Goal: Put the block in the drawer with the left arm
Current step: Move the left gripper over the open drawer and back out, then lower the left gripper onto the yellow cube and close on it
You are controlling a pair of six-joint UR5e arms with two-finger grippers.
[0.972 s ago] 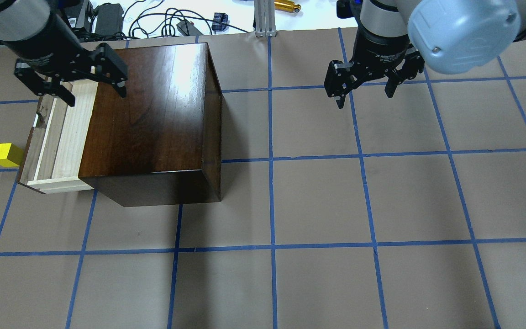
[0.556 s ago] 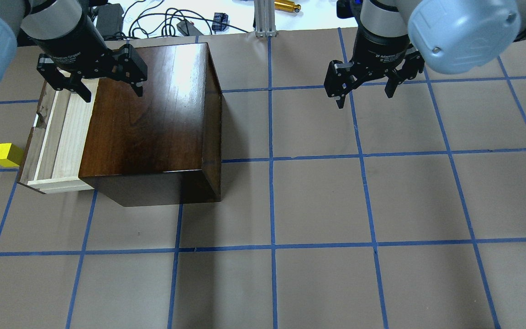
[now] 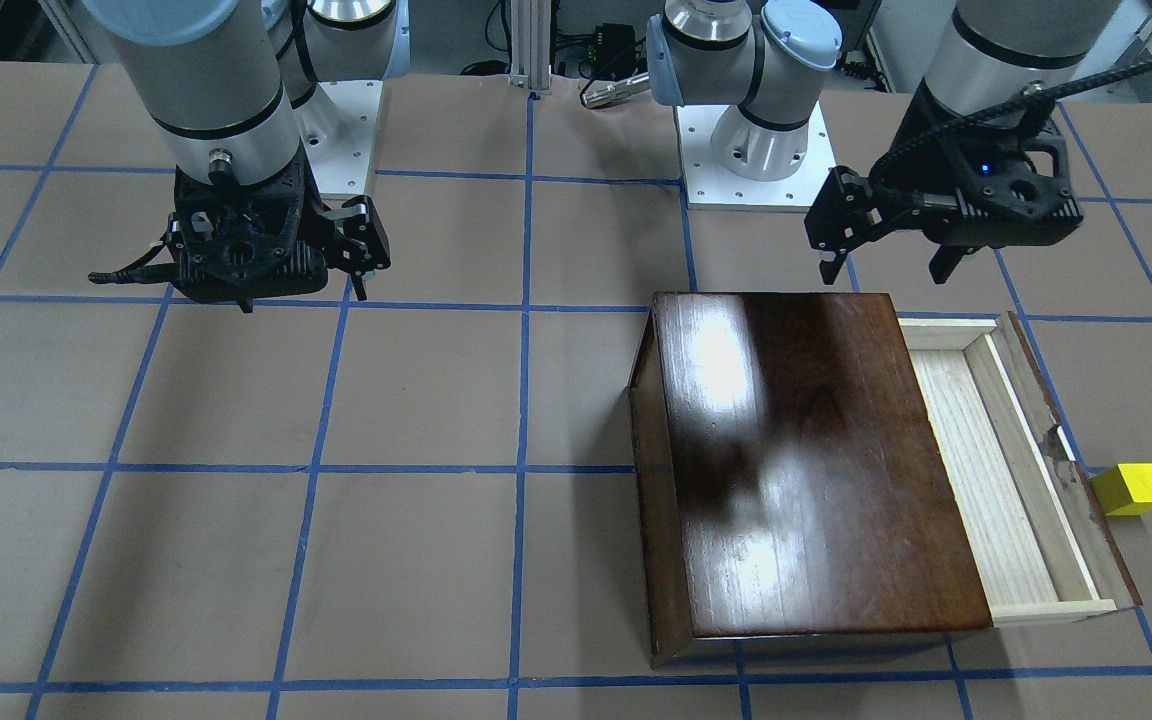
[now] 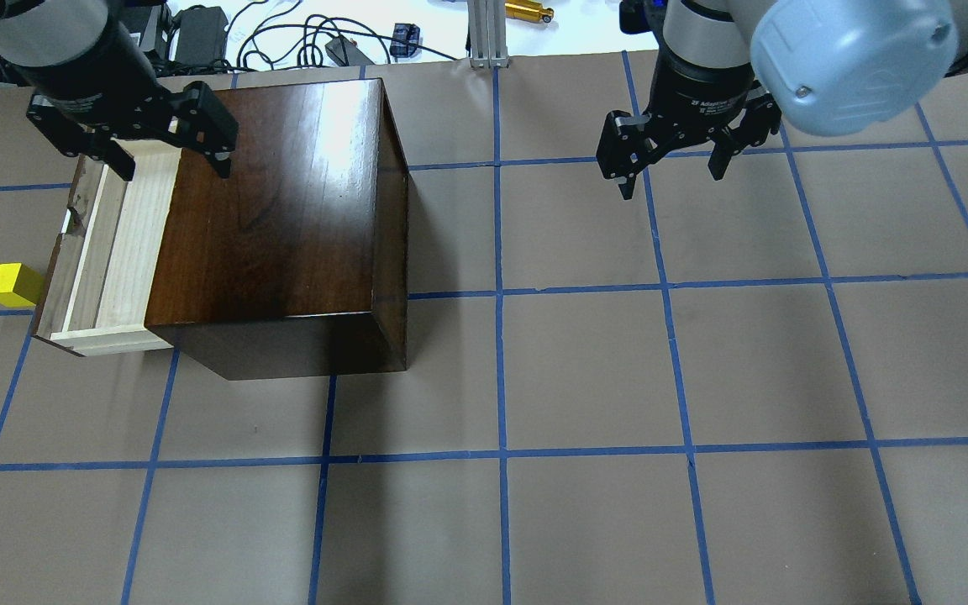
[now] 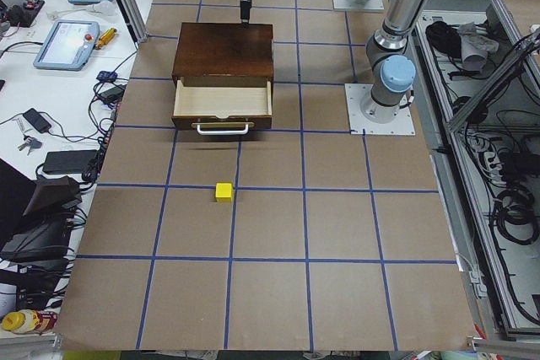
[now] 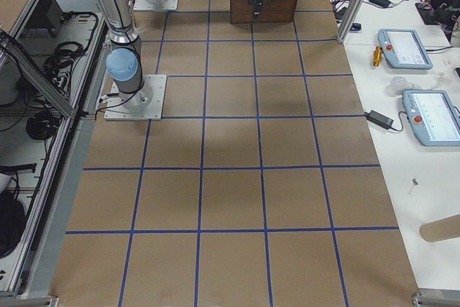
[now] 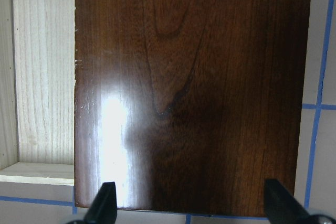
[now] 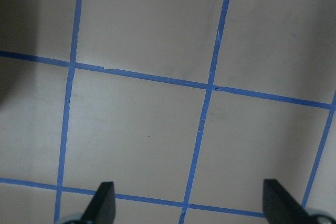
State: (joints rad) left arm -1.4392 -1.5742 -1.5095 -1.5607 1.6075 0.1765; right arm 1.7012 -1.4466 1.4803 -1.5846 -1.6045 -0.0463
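The yellow block sits on the table just outside the drawer's front panel; it also shows in the front-facing view and the left view. The drawer is pulled out of the dark brown box, and its pale-wood tray holds nothing. My left gripper is open and empty, hovering above the robot-side edge of the box and drawer, well away from the block. Its wrist view looks down on the box top and the tray. My right gripper is open and empty over bare table.
Blue tape lines grid the brown table. Cables, power bricks and a metal post lie beyond the far edge. The arms' base plates stand on the robot side. Tablets and tools lie on side benches.
My left gripper swung right over the box top, then came back left, ending slightly closer to the robot than a second ago. It stays open. Block, drawer and right arm have not moved.
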